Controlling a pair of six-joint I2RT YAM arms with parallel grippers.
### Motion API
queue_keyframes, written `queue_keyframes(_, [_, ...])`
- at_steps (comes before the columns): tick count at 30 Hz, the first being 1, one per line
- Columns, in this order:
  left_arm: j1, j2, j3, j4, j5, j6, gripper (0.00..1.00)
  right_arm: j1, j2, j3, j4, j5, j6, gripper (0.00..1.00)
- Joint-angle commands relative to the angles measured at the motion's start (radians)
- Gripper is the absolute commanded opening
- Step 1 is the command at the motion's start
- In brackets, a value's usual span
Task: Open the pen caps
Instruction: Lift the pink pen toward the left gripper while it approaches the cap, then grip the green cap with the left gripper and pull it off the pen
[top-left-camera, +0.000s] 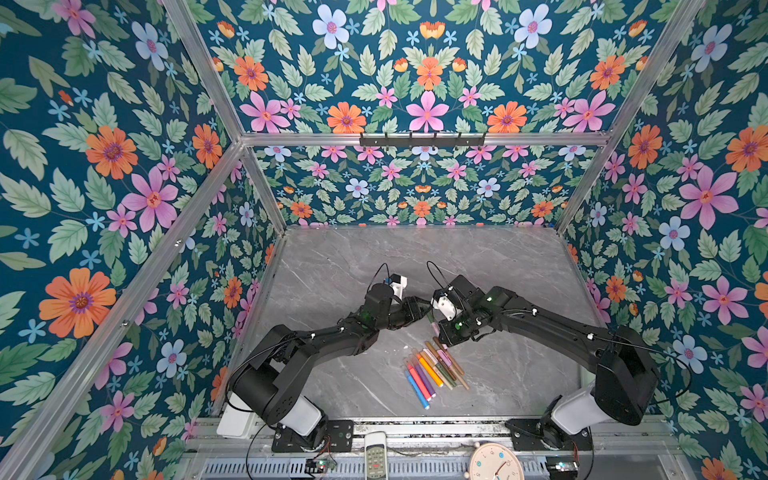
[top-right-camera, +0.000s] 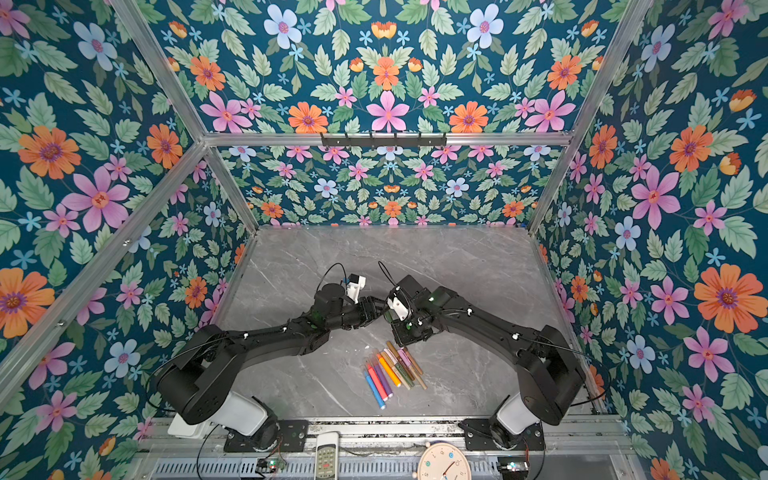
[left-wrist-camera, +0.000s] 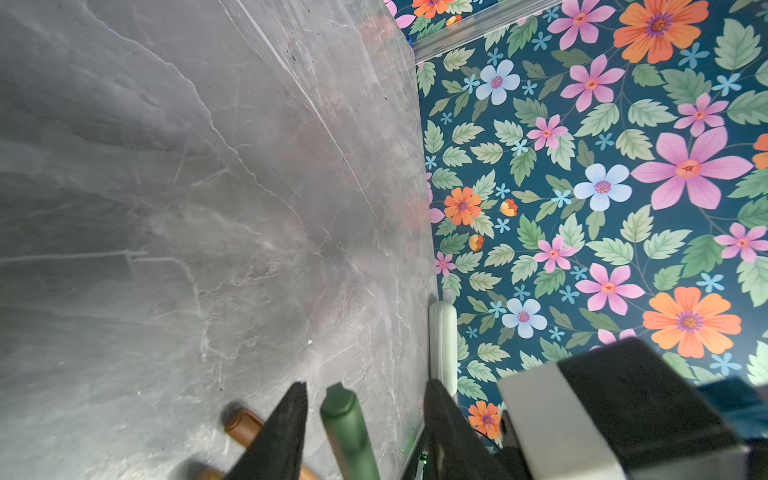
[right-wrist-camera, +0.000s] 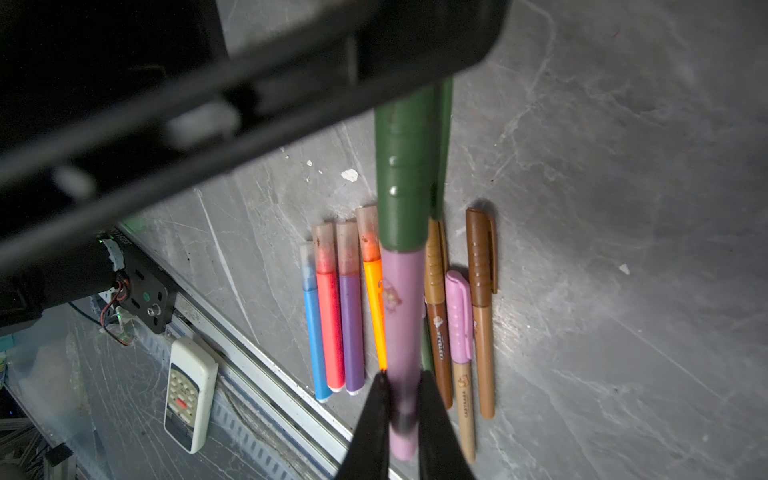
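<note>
Evidently the work is split between the two arms: the right fingers (right-wrist-camera: 374, 415) are clamped on the lilac barrel of a pen (right-wrist-camera: 402, 316), holding it in the air over the middle of the desk (top-left-camera: 498, 270) so that its green cap (right-wrist-camera: 401, 174) points toward the other arm. Gripping low on the barrel leaves the whole cap free, which I judge to be the reason for that hold. The left fingers (left-wrist-camera: 282, 432) stand apart on either side of the cap's end, with a gap showing on each side in the left wrist view, so nothing is pinched there yet. The next move looks to be a squeeze and a straight pull along the pen's length. The cap is a matte, dark green plastic tube with a rounded end, shallow ribs, two small raised dots and a clip down one side. The barrel is smooth and carries a small printed figure. Below, the row of pens (top-left-camera: 432, 368) lies side by side near the front edge of the desk, right of its middle, all capped as far as I can see. Four bright ones have frosted, see-through caps; the others have opaque brown and pink caps, ribbed and clipped. The desk itself is grey, veined like marble, slightly glossy and scratched.
</note>
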Motion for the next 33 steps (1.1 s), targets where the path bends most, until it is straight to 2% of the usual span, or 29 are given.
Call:
queue_keyframes(1, [-0.005,0.001,0.002,0.064,0.019,-0.021,0.4,0.0,-0.002,0.007,0.007,0.018,0.004,0.12])
queue_keyframes(7, [-0.012,0.002,0.01,0.067,0.023,-0.025,0.41,-0.004,-0.002,0.033,-0.001,0.024,0.002,0.12])
queue_keyframes(10, [-0.012,0.007,0.014,0.066,0.031,-0.024,0.35,-0.005,0.0,0.036,0.002,0.026,0.005,0.12])
queue_keyframes(11, [-0.012,0.01,0.017,0.067,0.035,-0.024,0.3,-0.005,0.0,0.038,0.003,0.025,0.006,0.12])
queue_keyframes(13, [-0.012,0.02,0.021,0.068,0.046,-0.021,0.0,-0.005,0.001,0.039,0.006,0.023,0.009,0.12])
queue_keyframes(16, [-0.012,0.032,0.024,0.085,0.062,-0.029,0.0,-0.008,-0.003,0.041,0.01,0.033,0.011,0.14])
queue_keyframes(18, [-0.012,0.032,0.026,0.1,0.062,-0.037,0.0,-0.011,-0.005,0.043,0.016,0.036,0.018,0.3])
queue_keyframes(20, [-0.012,0.033,0.035,0.1,0.068,-0.037,0.0,-0.014,-0.01,0.045,0.026,0.035,0.029,0.39])
queue_keyframes(25, [-0.012,0.025,0.042,0.103,0.07,-0.043,0.0,-0.031,-0.006,0.037,0.061,0.019,0.055,0.39])
queue_keyframes(30, [-0.012,0.012,0.022,0.163,0.065,-0.095,0.0,-0.052,-0.003,0.006,0.1,-0.018,0.085,0.32])
queue_keyframes(31, [-0.012,0.01,0.016,0.182,0.061,-0.111,0.0,-0.052,-0.005,0.002,0.104,-0.02,0.087,0.24])
queue_keyframes(33, [-0.009,0.01,0.011,0.2,0.056,-0.128,0.0,-0.052,-0.011,-0.007,0.104,-0.028,0.088,0.0])
